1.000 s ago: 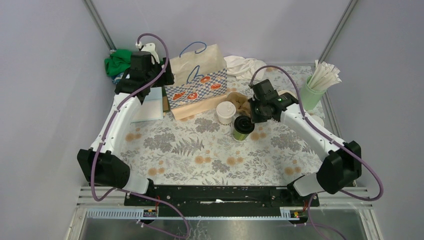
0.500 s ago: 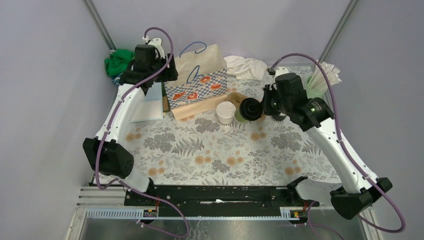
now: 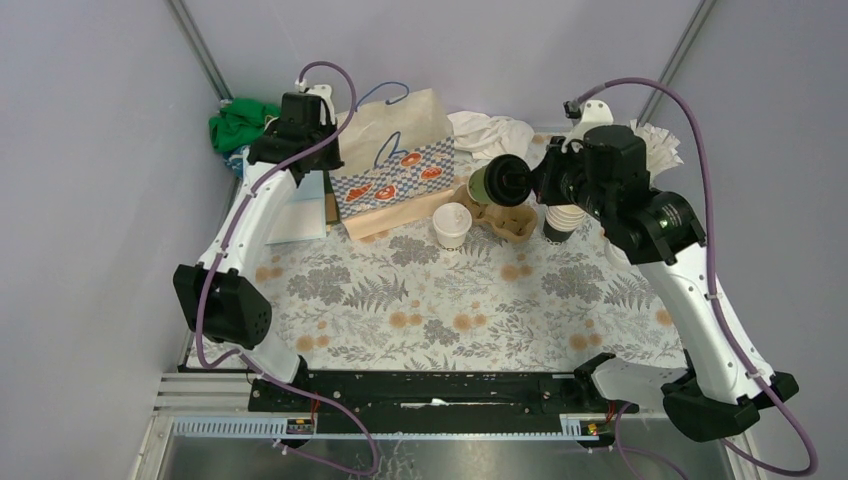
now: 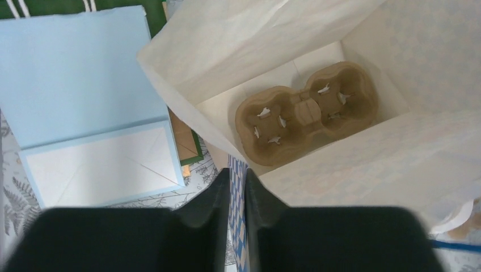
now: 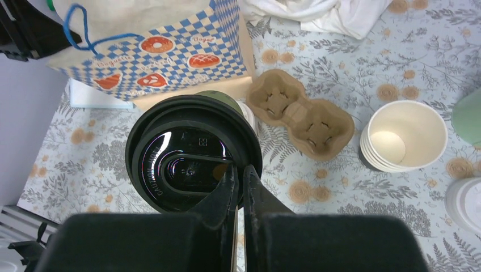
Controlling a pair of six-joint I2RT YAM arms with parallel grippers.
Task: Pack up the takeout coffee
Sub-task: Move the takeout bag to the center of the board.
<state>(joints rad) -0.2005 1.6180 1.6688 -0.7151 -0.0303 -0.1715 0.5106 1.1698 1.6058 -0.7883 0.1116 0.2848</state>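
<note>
Right wrist view: my right gripper (image 5: 239, 170) is clamped on the rim of the black-lidded cup (image 5: 187, 156), which hangs above the table (image 5: 351, 192), just right of the bag (image 5: 164, 56). My left gripper (image 4: 237, 174) sits at the bag's rim, jaws nearly together. I cannot tell whether they pinch it. A carrier (image 4: 306, 110) lies inside.

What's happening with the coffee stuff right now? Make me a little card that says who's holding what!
right side: right gripper shut on the lid rim of the green cup, lifted above the table
left side: left gripper shut on the paper bag edge, mouth open
in the bag: cardboard carrier, both slots empty
on the table: second carrier, white-lidded cup, stack of empty cups
cups packed: none visible
</note>
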